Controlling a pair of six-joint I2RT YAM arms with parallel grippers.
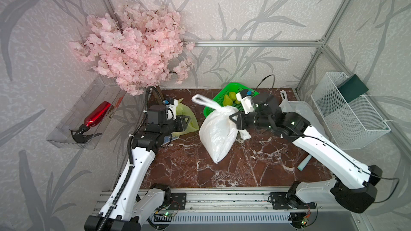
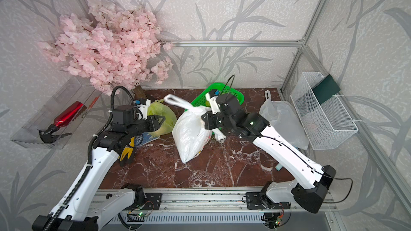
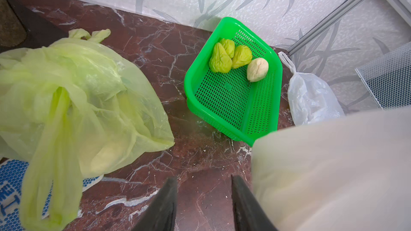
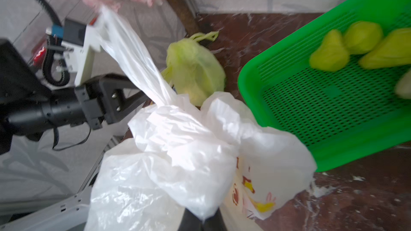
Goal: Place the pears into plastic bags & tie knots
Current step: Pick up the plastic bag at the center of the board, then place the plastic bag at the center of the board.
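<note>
A filled white plastic bag (image 1: 218,134) (image 2: 191,134) with cartoon print hangs in the air over mid-table, one handle loop (image 1: 200,98) standing up toward the back. My right gripper (image 1: 232,118) (image 4: 203,218) is shut on a gathered fold of thin plastic at its top (image 4: 178,152). My left gripper (image 1: 188,122) (image 3: 203,180) hovers open and holds nothing, between that bag and the knotted yellow-green bag (image 3: 77,98) (image 2: 162,114). Three green pears (image 3: 220,58) and a cream pear (image 3: 257,69) lie in the green basket (image 3: 189,85) (image 1: 235,84). Another white bag (image 1: 304,112) (image 3: 311,98) lies at the back right.
A pink blossom tree (image 1: 133,47) stands at the back left. A white wire basket (image 1: 347,112) hangs on the right frame, and a clear tray with a red bottle (image 1: 97,114) on the left. A blue dotted mat (image 3: 11,187) and a yellow glove (image 2: 127,151) lie under my left arm.
</note>
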